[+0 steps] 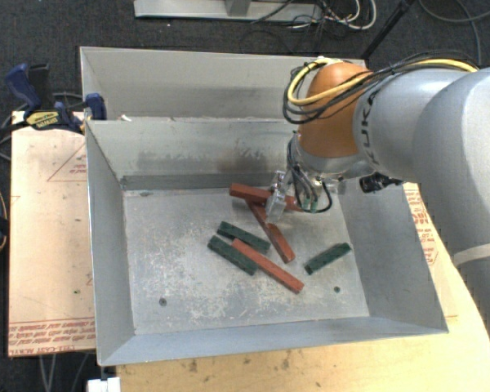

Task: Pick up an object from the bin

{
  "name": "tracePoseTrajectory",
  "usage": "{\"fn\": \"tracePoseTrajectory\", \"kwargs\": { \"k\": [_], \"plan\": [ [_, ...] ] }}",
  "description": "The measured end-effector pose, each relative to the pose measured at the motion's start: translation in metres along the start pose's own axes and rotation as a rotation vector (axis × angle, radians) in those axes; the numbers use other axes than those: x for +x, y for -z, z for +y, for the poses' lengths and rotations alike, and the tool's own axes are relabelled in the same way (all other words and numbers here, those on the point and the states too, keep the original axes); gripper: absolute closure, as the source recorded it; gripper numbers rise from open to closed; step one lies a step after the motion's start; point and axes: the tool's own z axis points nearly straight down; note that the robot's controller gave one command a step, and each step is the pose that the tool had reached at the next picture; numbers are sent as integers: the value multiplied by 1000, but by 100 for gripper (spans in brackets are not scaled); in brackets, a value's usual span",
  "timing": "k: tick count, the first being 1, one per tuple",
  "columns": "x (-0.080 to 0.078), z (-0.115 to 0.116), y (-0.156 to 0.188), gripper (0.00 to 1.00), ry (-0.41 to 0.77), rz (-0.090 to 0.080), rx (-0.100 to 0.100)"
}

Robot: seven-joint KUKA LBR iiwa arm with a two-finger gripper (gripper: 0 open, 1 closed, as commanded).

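Fingers of the gripper sit low at the back of the bin, over the spot where two red sticks meet. How far apart they stand cannot be told, as the wrist hides much of them.

The back red stick lies flat and runs left from the fingers, along the foot of the rear wall. The middle red stick begins under them and slants toward the front right. A sliver of red shows right at the tips, so one of these two is the likeliest target; which one cannot be said.

A front red stick lies further forward, against the lower green stick, with the upper green stick just beside. The right green stick lies apart.

The pick appears to turn on closing across a stick's narrow side, not along its length. The floor is flat, scuffed bare metal, so a stick should lift away cleanly. Room looks tight behind, where the rear wall slopes close, and open to the front and left.
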Motion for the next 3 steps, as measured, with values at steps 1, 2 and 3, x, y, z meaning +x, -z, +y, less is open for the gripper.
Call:
{"fn": "tracePoseTrajectory", "kwargs": {
  "k": [1, 2, 3],
  "plan": [
    [-1, 1, 14, 100, 1, 1, 0],
    [-1, 1, 25, 100, 1, 6, 1],
    [-1, 1, 41, 100, 1, 7, 1]
  ]
}}
